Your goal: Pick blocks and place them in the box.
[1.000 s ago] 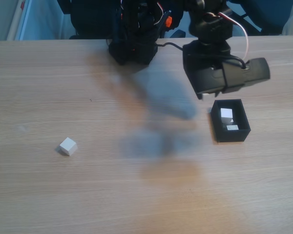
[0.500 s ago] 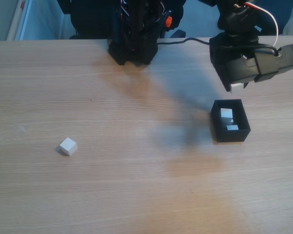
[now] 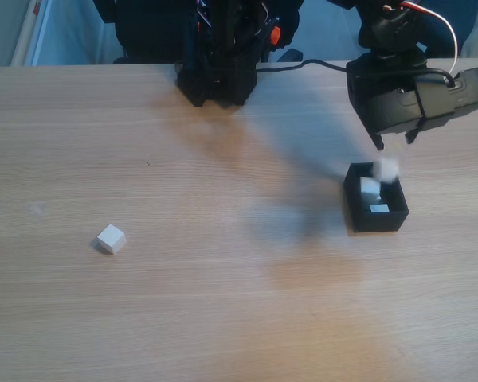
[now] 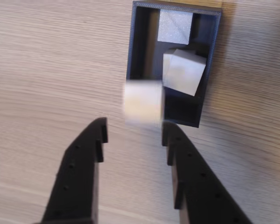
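falling block: blurred white cube (image 4: pixel 143 102) is loose in the air, not gripped. in the wrist view it sits at the box's near left corner, mostly over the inside, with only its left edge at the wall. in the fixed view it is the blur (image 3: pixel 388 169) just above the box's far rim.
risk 1: you may get a rim hit. the block looks mostly lined up with the inside, but its edge is near the wall, so it could clip the edge and bounce out onto the desk (image 3: pixel 223 302).
risk 2: the box (image 4: pixel 136 51) already holds two blocks, one at the far end (image 4: pixel 175 26) and one tilted mid-box (image 4: pixel 184 71). a landing on the tilted one could kick the new block over the thin wall.
risk 3: a hard landing could nudge the light box and spoil your next drop point.
block vs pincer: the cube is just ahead of the fingertips, between their lines and nearer the right finger, touching neither as far as the blur lets you tell.
pincer: pincer (image 4: pixel 133 133) stands apart with nothing between the fingers, hovering above the box's near end; seen above the box in the fixed view too (image 3: pixel 394 142).
left to do: one block (image 3: pixel 111 239) lies on the desk well apart, far left in the fixed view.
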